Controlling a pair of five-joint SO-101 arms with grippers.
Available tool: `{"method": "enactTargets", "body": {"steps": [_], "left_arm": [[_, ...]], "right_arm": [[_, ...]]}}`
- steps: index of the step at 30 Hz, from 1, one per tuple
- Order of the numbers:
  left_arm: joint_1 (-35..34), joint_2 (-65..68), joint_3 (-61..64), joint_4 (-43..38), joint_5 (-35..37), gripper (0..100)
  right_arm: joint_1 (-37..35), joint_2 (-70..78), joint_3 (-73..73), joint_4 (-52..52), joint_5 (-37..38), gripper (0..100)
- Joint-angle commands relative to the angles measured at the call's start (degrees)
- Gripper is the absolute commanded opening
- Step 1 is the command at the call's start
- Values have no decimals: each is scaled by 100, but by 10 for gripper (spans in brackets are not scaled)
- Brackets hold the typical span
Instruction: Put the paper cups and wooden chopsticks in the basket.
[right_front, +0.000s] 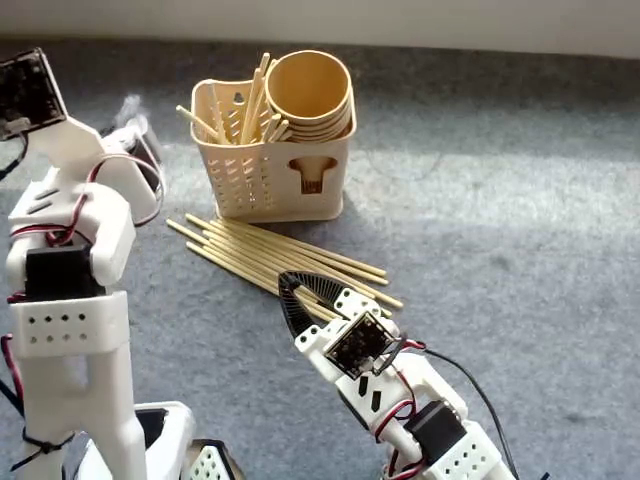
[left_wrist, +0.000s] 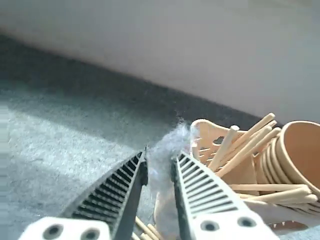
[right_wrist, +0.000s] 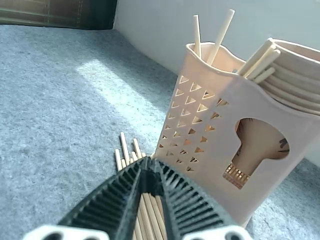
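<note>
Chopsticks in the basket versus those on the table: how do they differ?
Chopsticks in the basket stand nearly upright at mixed angles; chopsticks on the table lie flat, roughly parallel. Those in the basket sit beside stacked paper cups; those on the table lie loose outside it. Both are pale wood.

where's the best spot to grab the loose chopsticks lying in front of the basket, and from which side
Take the loose chopsticks around mid-length, coming straight down from above and closing across the sticks. They lie flat and side by side on the table, so nothing fits under them from the side, and a middle grip should keep them level.
</note>
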Motion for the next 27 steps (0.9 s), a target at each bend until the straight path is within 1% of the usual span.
{"method": "enactTargets", "body": {"steps": [1,4,7,11,16,22,24,27], "left_arm": [[-277,-127,400,26,70,94],[-541,-127,831,-105,70,94],[-629,-127,1323,-308,70,94],[-752,-101,1859,-360,97,98],[-646,-84,2369,-360,1073,98],[-321,-84,2826,-360,1987,95],[-224,-75,2923,-360,2119,95],[-136,-75,3037,-360,2127,95]], "right_arm": [[-31,-57,532,22,70,5],[-31,-57,532,22,70,5],[-31,-57,532,22,70,5],[-31,-57,532,22,70,5],[-31,-57,532,22,70,5],[-31,-57,532,22,70,5],[-31,-57,532,22,70,5],[-31,-57,532,22,70,5]]}}
